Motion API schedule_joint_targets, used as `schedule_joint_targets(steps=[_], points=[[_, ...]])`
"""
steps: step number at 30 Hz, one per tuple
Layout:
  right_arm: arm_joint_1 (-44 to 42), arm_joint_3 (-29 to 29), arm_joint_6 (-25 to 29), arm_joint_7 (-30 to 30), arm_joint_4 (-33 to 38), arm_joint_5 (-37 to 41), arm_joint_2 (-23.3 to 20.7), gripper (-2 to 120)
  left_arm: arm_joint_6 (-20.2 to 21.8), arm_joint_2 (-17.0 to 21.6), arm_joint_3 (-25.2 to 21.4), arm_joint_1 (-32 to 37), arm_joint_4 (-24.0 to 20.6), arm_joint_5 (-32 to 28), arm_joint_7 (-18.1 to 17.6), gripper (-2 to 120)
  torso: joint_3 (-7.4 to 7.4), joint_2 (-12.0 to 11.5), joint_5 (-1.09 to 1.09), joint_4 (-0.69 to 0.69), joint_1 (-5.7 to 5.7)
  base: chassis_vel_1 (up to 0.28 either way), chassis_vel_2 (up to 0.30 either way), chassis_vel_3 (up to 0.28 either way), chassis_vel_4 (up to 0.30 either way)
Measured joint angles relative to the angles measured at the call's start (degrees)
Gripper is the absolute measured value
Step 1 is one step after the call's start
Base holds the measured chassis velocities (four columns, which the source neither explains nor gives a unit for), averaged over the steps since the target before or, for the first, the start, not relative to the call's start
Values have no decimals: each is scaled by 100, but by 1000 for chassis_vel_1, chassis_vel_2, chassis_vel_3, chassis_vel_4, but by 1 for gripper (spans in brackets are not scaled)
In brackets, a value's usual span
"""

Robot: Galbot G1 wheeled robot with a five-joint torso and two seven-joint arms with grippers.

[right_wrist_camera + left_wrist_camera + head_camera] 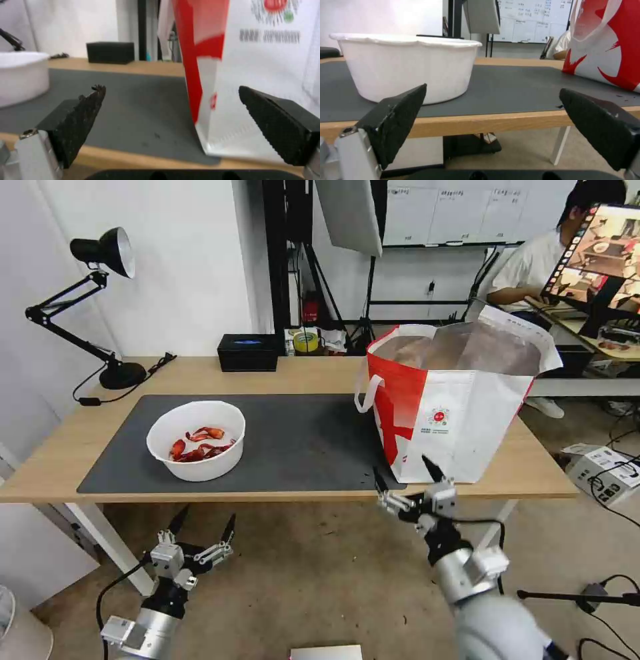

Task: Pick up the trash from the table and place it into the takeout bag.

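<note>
A white round bowl [196,439] with red crayfish shells sits on the left part of the dark grey mat [300,440] on the light-wood table [200,373]. The red-and-white takeout bag [457,400] stands upright at the table's right end, its mouth open and its foil lining showing. My left gripper [205,521] is open just in front of the table's front edge, before the bowl [410,67]. My right gripper [405,477] is open at the front edge, just before the bag's near corner [250,75]. Both grippers hold nothing.
A black rectangular box [247,353] and a black desk lamp [100,300] stand at the back of the table. A white table leg [110,547] runs down beside my left arm. A person sits at a screen at the far right.
</note>
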Motion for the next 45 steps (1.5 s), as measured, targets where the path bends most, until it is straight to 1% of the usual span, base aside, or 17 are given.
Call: schedule_joint_targets(steps=[1, 3, 4, 6, 12, 30, 32, 33, 34, 35, 36, 38, 39, 40, 42, 43, 45], points=[[0, 0, 0, 0, 0, 0, 0, 100, 0, 0, 0, 0, 0, 0, 0, 100, 0, 0, 0, 0, 0, 0, 0, 0, 0], [-129, 0, 115, -3, -213, -190, 182, 100, -2, 15, -8, 2, -5, -10, 0, 100, 0, 0, 0, 0, 0, 0, 0, 0, 0], [-129, 0, 115, -3, -213, -190, 182, 100, -2, 15, -8, 2, -5, -10, 0, 100, 0, 0, 0, 0, 0, 0, 0, 0, 0], [-226, 1, 158, 12, -389, -324, 326, 100, -3, 17, -9, 3, -16, -15, 0, 100, 0, 0, 0, 0, 1, 0, 0, 0, 0], [-333, 38, 166, 82, -484, -447, 480, 100, -47, 14, -7, 40, -14, -16, 4, 100, 0, 0, 0, 0, 1, 0, 0, 0, 0], [-417, 56, 176, -9, -527, -427, 534, 100, -91, 81, -54, 61, -24, -59, 17, 100, 0, 0, -1, 1, 1, 0, 0, 0, 0], [-415, 54, 174, -11, -524, -424, 531, 100, 20, 261, -205, -32, -131, -282, -44, 100, 0, 0, -1, 1, 1, 0, 0, 0, 0], [-415, 54, 174, -11, -524, -424, 531, 100, 20, 261, -205, -32, -131, -282, -44, 100, 0, 0, -1, 1, 1, 0, 0, 0, 0], [-414, 54, 173, -11, -523, -423, 531, 100, 115, 343, -290, -82, -188, -401, -88, 100, 1, 0, -1, 0, 1, 0, 0, 0, 0], [-413, 53, 172, -11, -523, -422, 530, 100, 339, 526, -474, -209, -286, -683, -183, 100, 1, 0, 1, 0, 1, 0, 0, 0, 0], [-413, 53, 172, -11, -523, -422, 530, 100, 339, 526, -474, -209, -286, -683, -183, 100, 1, 0, 1, 0, 1, 0, 0, 0, 0], [-411, 52, 171, -11, -521, -420, 529, 100, 619, 810, -685, -383, -353, -1035, -379, 100, 1, 0, 0, 1, 1, 0, 0, 0, 0], [-411, 52, 171, -11, -521, -420, 529, 100, 619, 810, -685, -383, -353, -1035, -379, 100, 1, 0, 0, 1, 1, 0, 0, 0, 0], [-411, 51, 170, -12, -520, -419, 528, 100, 706, 1008, -771, -462, -355, -1210, -457, 100, 1, 0, 0, 0, 1, 0, 0, 0, 0], [-410, 51, 169, -12, -518, -418, 527, 100, 868, 1506, -924, -610, -293, -1512, -486, 100, 1, 0, -1, 0, 1, 0, 0, 0, 0], [-410, 51, 169, -12, -518, -418, 527, 100, 868, 1506, -924, -610, -293, -1512, -486, 100, 1, 0, -1, 0, 1, 0, 0, 0, 0], [-408, 50, 168, -11, -518, -417, 527, 100, 949, 1848, -984, -738, -184, -1748, -509, 100, 1, 0, 1, 0, 1, 0, 0, 0, 0]])
